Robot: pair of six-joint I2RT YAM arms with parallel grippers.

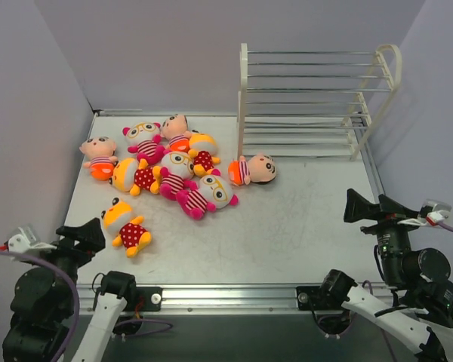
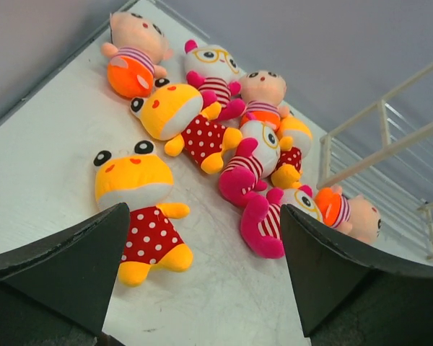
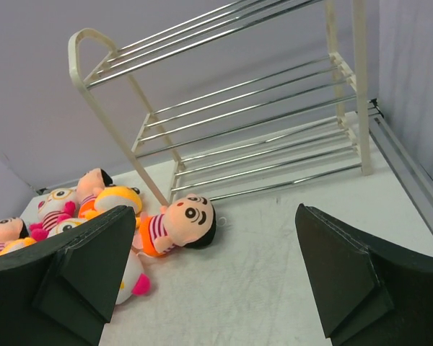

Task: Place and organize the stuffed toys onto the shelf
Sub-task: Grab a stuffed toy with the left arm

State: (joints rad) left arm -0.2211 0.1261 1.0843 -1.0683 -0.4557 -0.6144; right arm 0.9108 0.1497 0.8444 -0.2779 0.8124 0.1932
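**Left claw is nearest, with a lone spotted doll just ahead**

The left gripper (image 1: 81,236) stands wide open and holds nothing. Just ahead of it lies a lone yellow polka-dot doll (image 1: 126,225), face up. Its head points away from the claw and its feet toward it, so its length runs roughly along the reach. Beyond lies the heap of other dolls (image 1: 170,162). The right gripper (image 1: 362,205), also agape and empty, is well apart from them. The shelf (image 1: 317,98) stands far right, with no doll on it yet.
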